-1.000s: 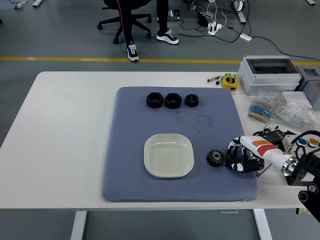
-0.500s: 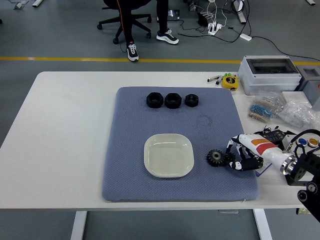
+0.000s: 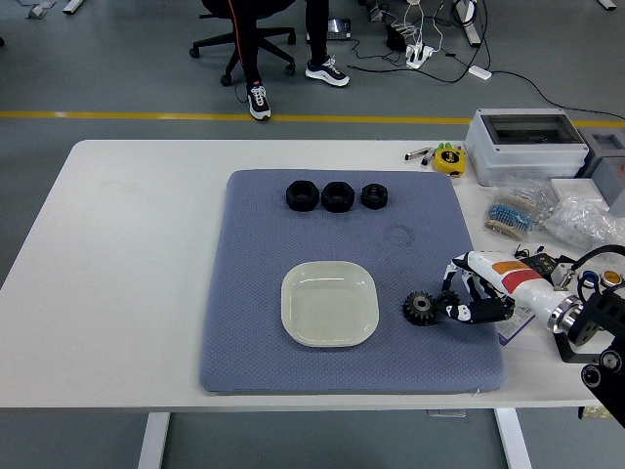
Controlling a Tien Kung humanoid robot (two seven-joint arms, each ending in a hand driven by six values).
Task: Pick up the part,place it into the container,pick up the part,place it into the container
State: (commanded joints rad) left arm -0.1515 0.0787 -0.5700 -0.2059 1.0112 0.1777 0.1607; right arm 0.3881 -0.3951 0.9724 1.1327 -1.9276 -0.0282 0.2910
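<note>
A black gear-shaped part (image 3: 421, 308) lies on the blue-grey mat (image 3: 254, 244), right of the cream square dish (image 3: 330, 304). My right hand (image 3: 467, 298) reaches in from the right; its curled fingers touch a second black gear (image 3: 448, 304) just right of the first one. Whether that gear is gripped is unclear. Three black nut-like parts (image 3: 337, 196) sit in a row at the mat's far edge. The dish holds nothing.
A grey plastic box (image 3: 525, 145), bags of small components (image 3: 547, 215), a yellow tape measure (image 3: 449, 159) and a remote-like device clutter the table's right side. A person's legs and an office chair show beyond the table's far side.
My right hand has moved slightly up, its fingers closing around the right-hand gear. The left gear has barely shifted.
</note>
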